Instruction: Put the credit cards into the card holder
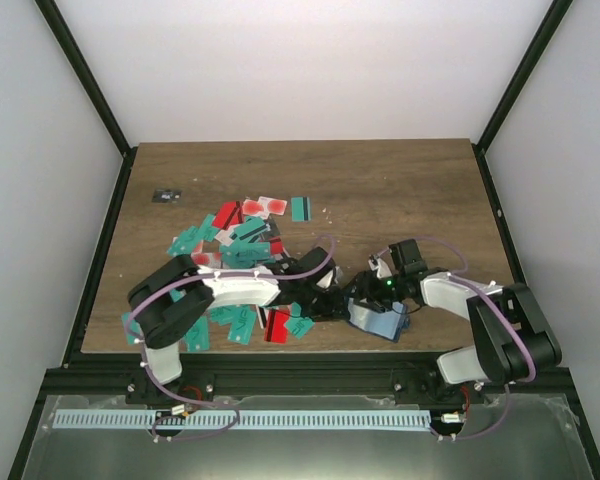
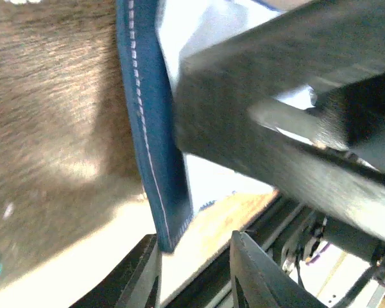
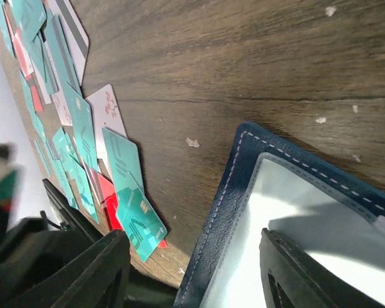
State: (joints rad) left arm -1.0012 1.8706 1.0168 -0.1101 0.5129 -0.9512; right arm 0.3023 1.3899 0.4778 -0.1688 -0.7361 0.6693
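The credit cards lie in a loose pile, mostly teal with some red and white, at the table's left middle; more of them show at the left of the right wrist view. The card holder lies open near the front edge, navy with a clear pocket. My right gripper is open over it, one finger above the pocket. My left gripper is open and empty, and the holder's stitched navy edge hangs just past its left finger.
A small black-grey object lies at the far left of the table. A red card and a teal card lie by the front edge beside my left gripper. The two grippers are close together, and the right arm's dark body fills the left wrist view.
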